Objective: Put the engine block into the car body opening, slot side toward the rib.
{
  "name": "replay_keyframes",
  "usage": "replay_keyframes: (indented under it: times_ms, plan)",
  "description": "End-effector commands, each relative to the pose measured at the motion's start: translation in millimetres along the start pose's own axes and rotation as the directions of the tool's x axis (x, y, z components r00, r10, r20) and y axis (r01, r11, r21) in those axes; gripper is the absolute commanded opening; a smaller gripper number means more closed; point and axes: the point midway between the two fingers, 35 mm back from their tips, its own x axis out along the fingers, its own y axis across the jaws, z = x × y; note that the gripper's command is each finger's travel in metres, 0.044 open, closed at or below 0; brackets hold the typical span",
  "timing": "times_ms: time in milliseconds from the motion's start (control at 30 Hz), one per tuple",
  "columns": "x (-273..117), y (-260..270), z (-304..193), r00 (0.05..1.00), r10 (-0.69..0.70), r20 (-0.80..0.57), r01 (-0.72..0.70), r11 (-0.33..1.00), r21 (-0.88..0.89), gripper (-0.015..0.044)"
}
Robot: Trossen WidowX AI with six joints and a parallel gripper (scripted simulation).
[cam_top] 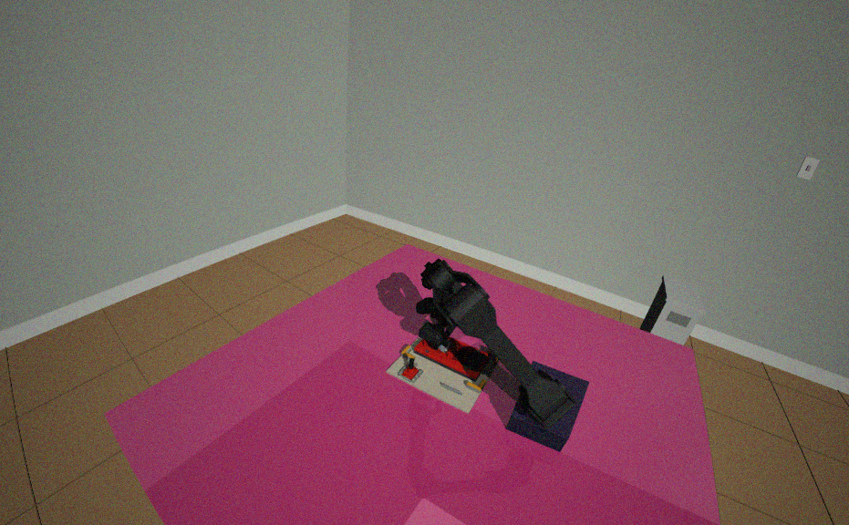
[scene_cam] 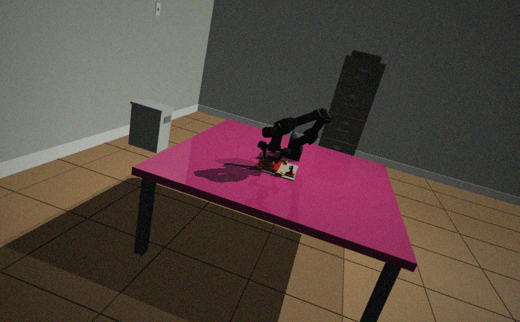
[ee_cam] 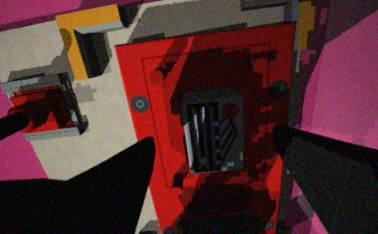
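Note:
The engine block (ee_cam: pixel 214 134), a small grey block with dark grooves and a red spot, sits upright in the opening of the red car body (ee_cam: pixel 132 69) (cam_top: pixel 437 359). Its top face shows in the wrist view. Whether it is all the way down, and whether its slot side faces the rib, I cannot tell. My gripper (ee_cam: pixel 212 137) is open. Its dark fingers stand apart on both sides of the block, with a gap on each side, low over the car body. In the top view the gripper and arm hide part of the body. The rib is not visible.
The car body lies on a cream board (ee_cam: pixel 96 122) (cam_top: pixel 430 386). A red piece with a black upright handle (ee_cam: pixel 47 107) (cam_top: pixel 408 372) stands on the board beside the body. Yellow corner brackets (ee_cam: pixel 71 32) (cam_top: pixel 474 386) stand around it. The arm's dark base plate (cam_top: pixel 574 385) is to the right in the top view.

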Motion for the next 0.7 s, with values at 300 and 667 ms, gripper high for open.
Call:
replay_keyframes:
  times_ms: [300,667]
  plan:
    - [-0.3,-0.2,0.1,1.0,-0.001,0.0,0.001,1.0,-0.001,0.044]
    - [-15.1,-1.3,0.0,1.0,0.002,0.004,-0.002,1.0,0.003,0.0335]
